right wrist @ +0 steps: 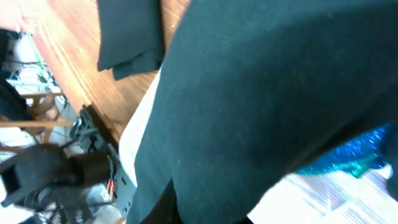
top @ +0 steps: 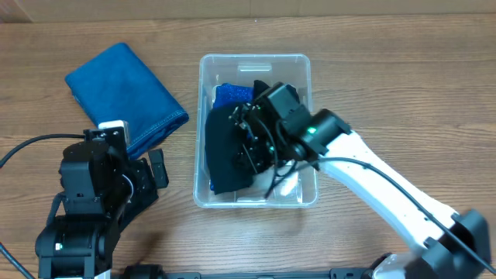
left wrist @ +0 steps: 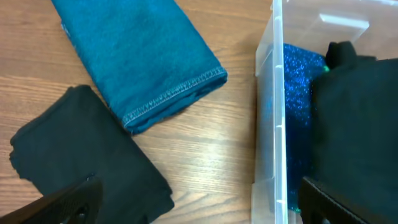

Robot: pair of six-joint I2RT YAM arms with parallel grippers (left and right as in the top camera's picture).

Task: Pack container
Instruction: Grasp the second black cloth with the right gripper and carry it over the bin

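Note:
The clear container stands at the table's middle, and its wall shows in the left wrist view. A blue glittery item lies in its far left part. My right gripper is above the container, shut on a black cloth that fills the right wrist view and hides the fingers. My left gripper is open and empty, high over the table left of the container, with a second black cloth under its left finger.
A folded blue towel lies at the far left of the table and also shows in the left wrist view. Bare wood lies between the towel, the second black cloth and the container. Cables trail at the left edge.

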